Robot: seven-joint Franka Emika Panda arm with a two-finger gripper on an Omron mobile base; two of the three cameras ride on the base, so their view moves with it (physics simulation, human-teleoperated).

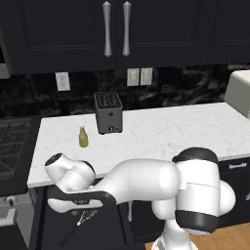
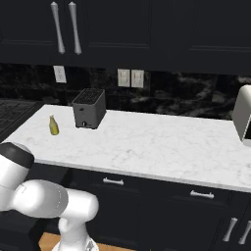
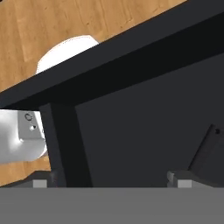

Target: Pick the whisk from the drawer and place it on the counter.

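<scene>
Hand [image 3: 109, 178] wide open, low over the drawer [image 3: 144, 127].

We see tabletop [image 1: 161, 132] mostly bare: toaster [image 1: 108, 113] stands toward back wall, small bottle [image 1: 83, 136] just left of it and nearer front edge, white appliance [image 1: 239, 93] at far right. Wide stretch between toaster and appliance free. Below, open drawer [image 1: 53, 229] holds whisk [image 1: 84, 219]; our arm hangs low over it, tabletop edge overhangs close above.
</scene>
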